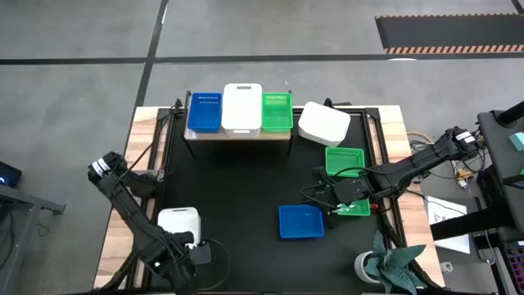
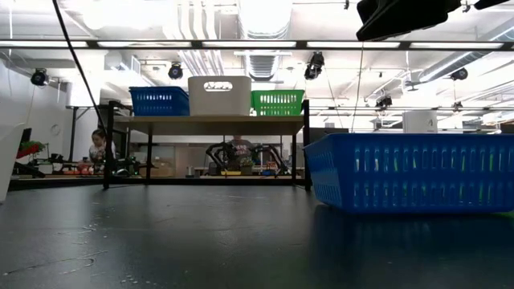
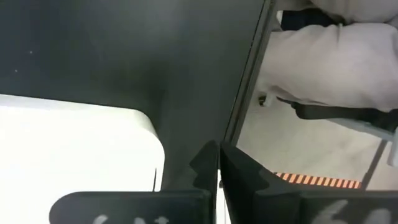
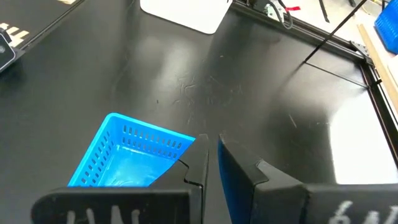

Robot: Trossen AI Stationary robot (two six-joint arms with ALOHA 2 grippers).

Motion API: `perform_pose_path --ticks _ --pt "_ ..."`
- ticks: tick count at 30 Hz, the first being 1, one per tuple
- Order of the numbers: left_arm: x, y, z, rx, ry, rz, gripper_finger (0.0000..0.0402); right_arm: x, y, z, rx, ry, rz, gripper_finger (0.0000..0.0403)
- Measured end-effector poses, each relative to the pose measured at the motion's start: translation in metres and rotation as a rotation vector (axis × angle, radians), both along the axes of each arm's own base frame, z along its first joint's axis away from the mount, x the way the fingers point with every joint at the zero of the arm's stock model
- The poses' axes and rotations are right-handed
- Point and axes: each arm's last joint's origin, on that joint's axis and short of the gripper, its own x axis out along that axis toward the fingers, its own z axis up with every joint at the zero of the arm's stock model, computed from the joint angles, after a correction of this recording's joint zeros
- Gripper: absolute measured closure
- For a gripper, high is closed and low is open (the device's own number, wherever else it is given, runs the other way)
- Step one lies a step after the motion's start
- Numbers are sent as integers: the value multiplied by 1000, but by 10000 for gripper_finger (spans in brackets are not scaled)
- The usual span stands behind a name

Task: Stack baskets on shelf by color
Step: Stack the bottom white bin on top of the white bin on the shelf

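Observation:
The shelf (image 1: 237, 135) stands at the table's far side, carrying a blue basket (image 1: 204, 111), a white basket (image 1: 241, 106) and a green basket (image 1: 277, 112) side by side. On the table, a loose blue basket (image 1: 300, 221) sits flat on its base, and it also shows in the low view (image 2: 409, 172). My right gripper (image 1: 332, 205) is shut right beside it. A green basket (image 1: 345, 160) lies behind that gripper, and another green one (image 1: 357, 210) is partly hidden under the arm. An overturned white basket (image 1: 323, 123) lies right of the shelf. My left gripper (image 3: 218, 168) is shut beside a white basket (image 1: 178, 223). My right gripper (image 4: 212, 158) points slanting down at the table, and one finger (image 4: 198, 165) stands against a corner of the blue basket's rim (image 4: 189, 140). I cannot tell whether it touches that corner. The basket rests flat on the table.
The middle of the black tabletop (image 1: 237, 184) is bare between shelf and arms. A plant (image 1: 393, 266) and a white cup (image 1: 366, 266) stand at the near right corner. Wooden boards (image 1: 139, 139) border the mat. People and equipment show in the room beyond.

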Motion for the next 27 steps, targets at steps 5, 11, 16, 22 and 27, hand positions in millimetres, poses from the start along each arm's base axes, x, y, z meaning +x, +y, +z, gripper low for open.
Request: perform_pose_path --ticks 5,11,16,22,27 --pt "-2 -2 0 -20 25 -19 385 0 0 0 -1 0 1 376" --pt "-10 -3 -4 8 52 -62 318 0 1 0 23 10 40 376" --pt "-20 -4 -18 45 96 -89 254 0 1 0 25 10 43 376" --pt "-30 -3 -37 83 141 -111 230 0 1 0 25 11 43 376" --pt "-34 2 -54 121 170 -109 238 0 1 0 25 11 43 376"
